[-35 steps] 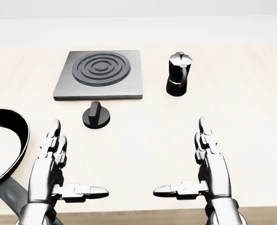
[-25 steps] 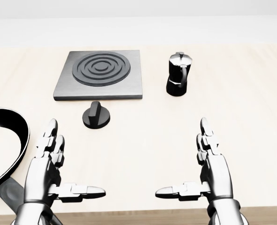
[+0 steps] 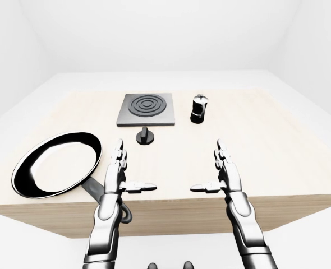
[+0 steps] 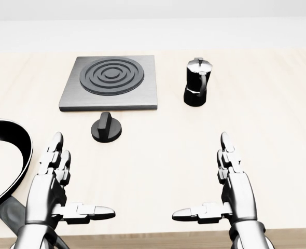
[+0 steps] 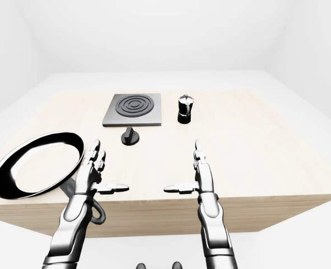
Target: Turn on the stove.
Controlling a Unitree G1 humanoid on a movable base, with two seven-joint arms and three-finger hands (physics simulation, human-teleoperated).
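The stove (image 4: 110, 83) is a dark grey square plate with concentric rings, at upper centre-left of the head view. Its round black knob (image 4: 106, 128) with a raised grip bar sits just below it on the table. My left hand (image 4: 65, 181) hovers open below and left of the knob, fingers straight, thumb pointing right. At lower right my right hand (image 4: 215, 181) mirrors it, open, thumb pointing left. Neither hand touches anything.
A black and silver moka pot (image 4: 197, 83) stands right of the stove. A large black frying pan (image 3: 56, 162) lies at the table's left, its handle under my left arm. The light wooden table (image 4: 277, 114) ends just below my hands.
My left hand has sunk slightly and drifted a little left. The right hand has barely shifted. Knob, stove and pot are unmoved.
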